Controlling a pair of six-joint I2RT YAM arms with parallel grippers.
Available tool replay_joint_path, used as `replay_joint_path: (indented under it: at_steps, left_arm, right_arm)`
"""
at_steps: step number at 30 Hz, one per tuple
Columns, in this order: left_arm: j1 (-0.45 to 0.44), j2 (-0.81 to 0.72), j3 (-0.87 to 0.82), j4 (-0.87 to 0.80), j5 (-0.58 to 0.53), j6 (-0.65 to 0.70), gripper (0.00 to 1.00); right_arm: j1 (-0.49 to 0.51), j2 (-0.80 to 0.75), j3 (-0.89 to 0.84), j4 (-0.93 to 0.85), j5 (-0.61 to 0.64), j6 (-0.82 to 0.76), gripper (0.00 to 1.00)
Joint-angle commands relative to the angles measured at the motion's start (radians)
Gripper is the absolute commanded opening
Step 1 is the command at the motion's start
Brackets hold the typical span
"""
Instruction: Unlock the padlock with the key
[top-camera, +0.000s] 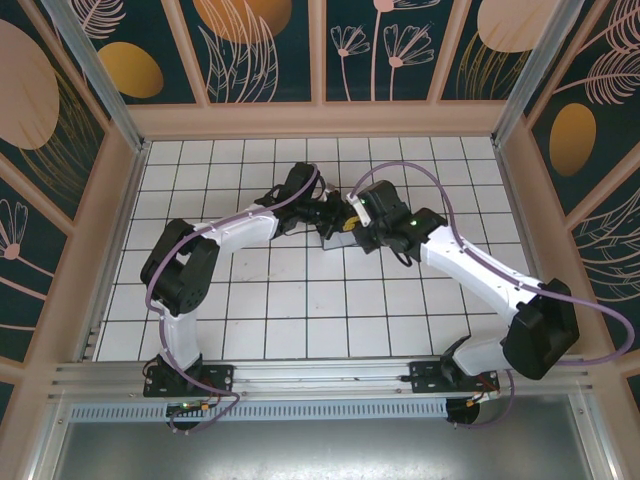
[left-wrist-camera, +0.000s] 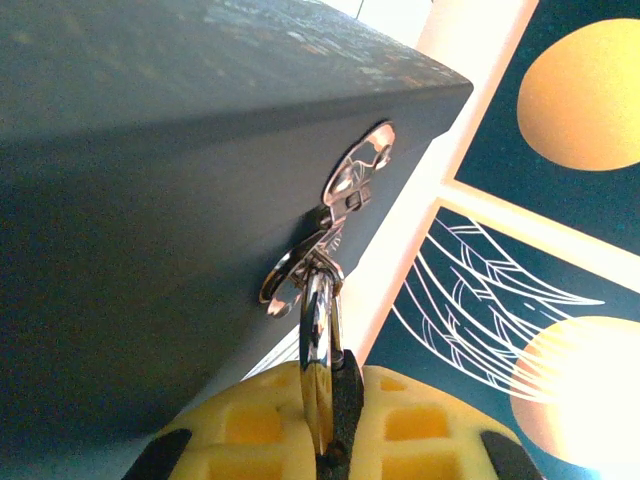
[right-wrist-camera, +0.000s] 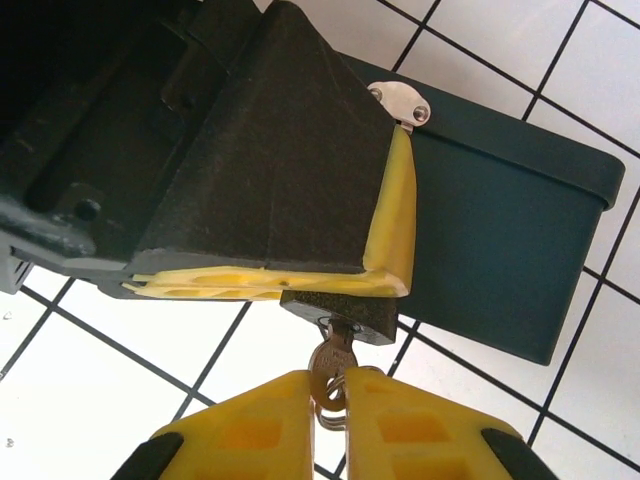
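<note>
The small dark padlock hangs by its silver shackle from the metal hasp of a dark teal box. My left gripper is shut on the padlock, whose dark body is pinched between the yellow pads. The key sits in the keyhole on the padlock's underside, with its ring hanging below. My right gripper is part open around the key's head, just under the padlock. In the top view, both grippers meet at the box near the middle of the tiled floor.
The left gripper's black body with yellow pad covers the box's front corner. White tiled floor spreads all round the box. Painted walls on wooden frames enclose the floor at the back and sides.
</note>
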Motion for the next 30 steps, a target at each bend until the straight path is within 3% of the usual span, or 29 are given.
replay_joint_path:
  at_steps: [1, 14, 23, 30]
  left_arm:
    - [-0.003, -0.038, 0.03, 0.033, 0.059, 0.015, 0.0]
    - [-0.018, -0.061, 0.015, 0.12, 0.098, -0.044, 0.0]
    - [0.006, -0.049, -0.035, 0.142, 0.096, -0.066, 0.0]
    - [0.005, -0.04, -0.012, 0.117, 0.091, -0.058, 0.0]
  right_arm:
    - [-0.004, 0.033, 0.039, 0.053, 0.016, 0.011, 0.12]
    - [-0.043, 0.063, 0.035, 0.197, -0.08, 0.095, 0.06]
    - [-0.131, -0.126, -0.021, 0.133, -0.195, 0.128, 0.16]
    - [-0.127, -0.133, -0.054, 0.112, -0.204, 0.084, 0.23]
